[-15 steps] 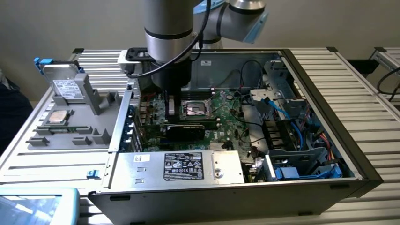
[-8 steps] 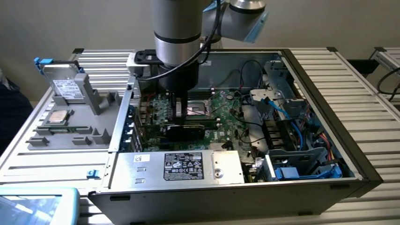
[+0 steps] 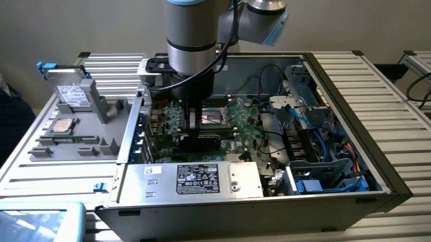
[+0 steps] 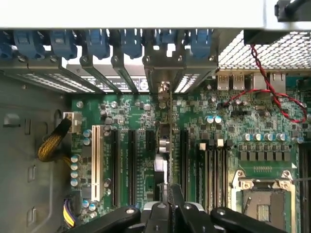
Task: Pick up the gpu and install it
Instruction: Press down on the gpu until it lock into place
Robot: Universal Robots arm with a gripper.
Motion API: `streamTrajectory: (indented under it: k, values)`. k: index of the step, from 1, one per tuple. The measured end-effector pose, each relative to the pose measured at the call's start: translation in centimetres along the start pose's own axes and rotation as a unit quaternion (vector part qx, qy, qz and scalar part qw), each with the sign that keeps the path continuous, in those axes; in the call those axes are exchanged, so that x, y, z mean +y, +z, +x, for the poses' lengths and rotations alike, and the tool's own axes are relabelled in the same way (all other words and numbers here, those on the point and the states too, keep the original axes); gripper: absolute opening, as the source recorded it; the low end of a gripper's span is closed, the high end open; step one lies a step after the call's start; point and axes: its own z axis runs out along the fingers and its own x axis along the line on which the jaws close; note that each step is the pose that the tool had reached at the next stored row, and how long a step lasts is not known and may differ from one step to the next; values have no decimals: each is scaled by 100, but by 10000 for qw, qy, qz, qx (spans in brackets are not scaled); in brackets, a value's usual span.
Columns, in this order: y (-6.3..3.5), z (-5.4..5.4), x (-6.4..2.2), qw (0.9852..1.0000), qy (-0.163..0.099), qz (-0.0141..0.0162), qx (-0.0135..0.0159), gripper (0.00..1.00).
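The gpu [image 4: 163, 145] shows edge-on in the wrist view as a thin upright card. It stands over the motherboard's [image 4: 233, 126] expansion slots, with its silvery bracket [image 4: 163, 73] at the case's rear slot openings. My gripper [image 4: 167, 196] is shut on the gpu's top edge, one dark finger on each side. In the exterior view the gripper [image 3: 195, 132] reaches straight down into the open computer case [image 3: 350, 101]. The gpu [image 3: 201, 143] sits low under it, at the board on the exterior view's left side. I cannot tell whether the card's connector sits fully in its slot.
A silver power supply [image 3: 202, 179] fills the case's near corner, and blue cables and drive bays [image 3: 316, 151] fill the exterior view's right. The open CPU socket [image 4: 265, 204] lies beside the slots. Outside the case, a grey fixture [image 3: 74, 136] holds a hard drive [image 3: 72, 95] and a processor [image 3: 62, 126].
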Motion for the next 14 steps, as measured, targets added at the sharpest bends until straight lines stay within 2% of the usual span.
streamTrajectory:
  k: [6,14]
  values:
    - [-270,0,10,10000,0,-15,7,12]
    - [-276,0,13,10000,-2,-10,9,12]
